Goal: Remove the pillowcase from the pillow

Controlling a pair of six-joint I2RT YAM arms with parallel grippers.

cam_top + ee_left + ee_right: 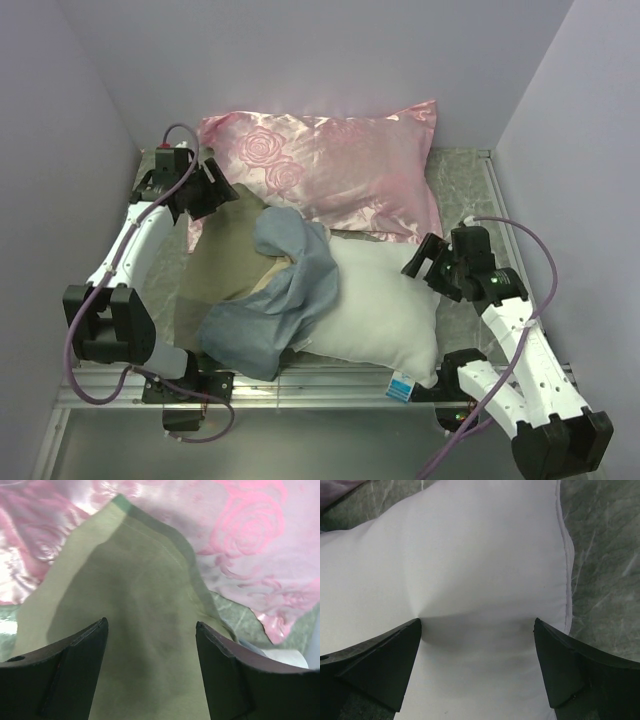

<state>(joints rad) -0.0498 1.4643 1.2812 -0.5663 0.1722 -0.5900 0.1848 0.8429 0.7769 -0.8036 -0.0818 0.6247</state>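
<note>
Mostly the large soft fabric pillowcase, slate blue-grey on one face and olive-tan on the other, lies crumpled beside the plump plain white pillow, with one blue fold lapping the pillow's edge farthest from my right gripper. The heap's long axis starts directly under my left gripper, whose jaws are spread and empty over matte tan cloth, so I judge that arm nearer. The right gripper's jaws stand wide apart astride the pillow's smooth, dimpled corner.
</note>
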